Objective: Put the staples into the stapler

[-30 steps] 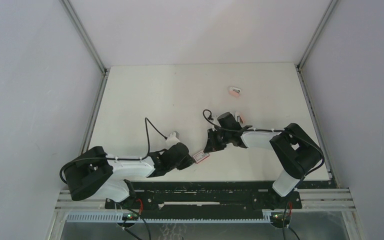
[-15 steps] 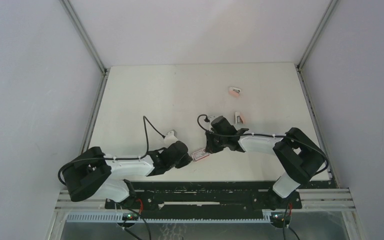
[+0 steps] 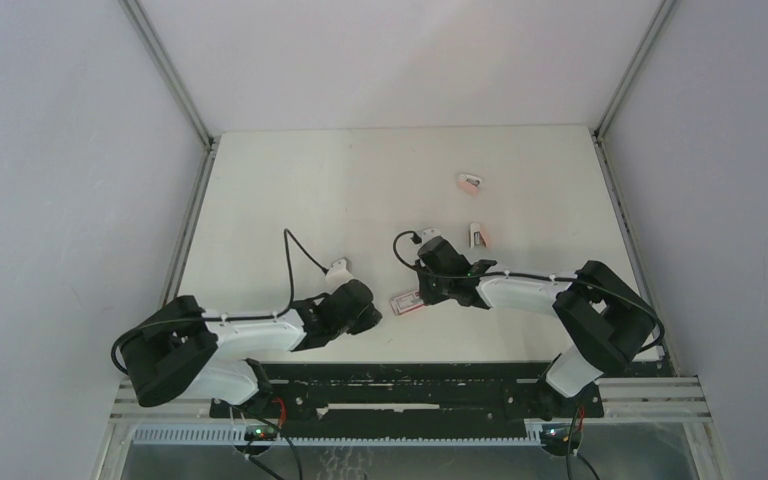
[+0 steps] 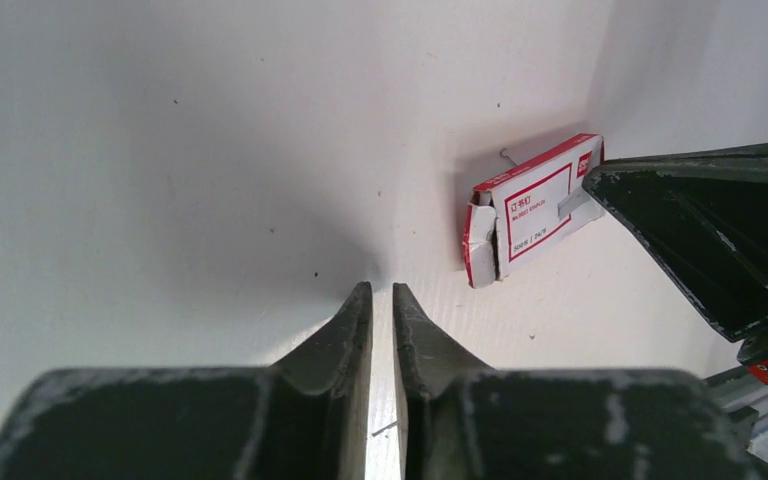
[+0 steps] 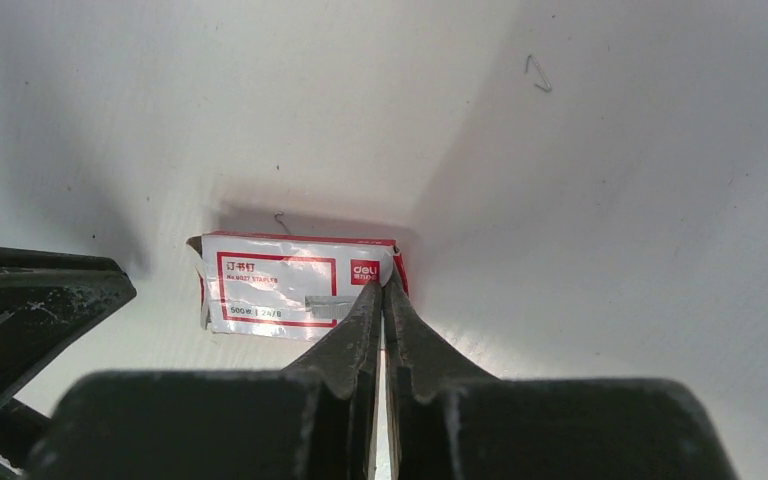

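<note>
The staples show mostly as their pack, a small red box with a white label (image 3: 406, 303), lying flat on the table between my two grippers. In the left wrist view (image 4: 535, 205) its left end flap stands open. My right gripper (image 3: 423, 293) is shut, and its tips (image 5: 384, 290) rest against the right end of the box (image 5: 290, 285). I cannot tell whether they pinch a flap. My left gripper (image 3: 371, 318) is slightly open and empty, a short way left of the box (image 4: 381, 290). I cannot make out a stapler.
Two small pink-and-white blocks lie further back on the right, one (image 3: 469, 182) far and one (image 3: 479, 236) nearer my right arm. Loose staples lie on the white table (image 5: 538, 72) (image 5: 281, 222) (image 4: 385, 430). Grey walls enclose the table on three sides.
My right gripper has turned at the box's right end. The box has shifted a little right and turned more level. My left gripper has drawn back slightly from it.
</note>
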{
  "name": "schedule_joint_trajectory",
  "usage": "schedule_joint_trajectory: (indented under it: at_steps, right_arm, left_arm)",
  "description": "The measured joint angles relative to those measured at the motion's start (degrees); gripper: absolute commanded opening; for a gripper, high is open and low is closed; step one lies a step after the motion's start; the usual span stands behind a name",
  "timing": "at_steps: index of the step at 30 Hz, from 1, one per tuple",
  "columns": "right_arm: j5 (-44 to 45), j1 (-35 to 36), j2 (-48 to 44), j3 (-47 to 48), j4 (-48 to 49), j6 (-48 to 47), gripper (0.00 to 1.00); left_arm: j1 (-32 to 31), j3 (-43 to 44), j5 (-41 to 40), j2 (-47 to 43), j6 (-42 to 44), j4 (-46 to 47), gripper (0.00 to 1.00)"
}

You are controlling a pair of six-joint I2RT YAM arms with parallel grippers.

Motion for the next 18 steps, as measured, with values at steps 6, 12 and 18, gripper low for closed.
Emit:
schedule_joint_trajectory:
  at_steps: [6,12,18]
  right_arm:
    - [-1.0,-0.5,-0.1,0.0,0.1,0.1,0.00]
    - [-5.1,-2.7,-1.6,-0.7,0.6,0.5,0.24]
    - [-11.1,-7.6,-7.4,-3.3,0.7,0.7,0.34]
  left_arm:
    - [0.1,0.0,1.2,-0.5,2.2,0.8,0.30]
    - [0.6,0.0,2.1,-0.2,3.3,1.9,0.39]
    - [0.7,0.0,3.0,0.1,4.4,3.8,0.41]
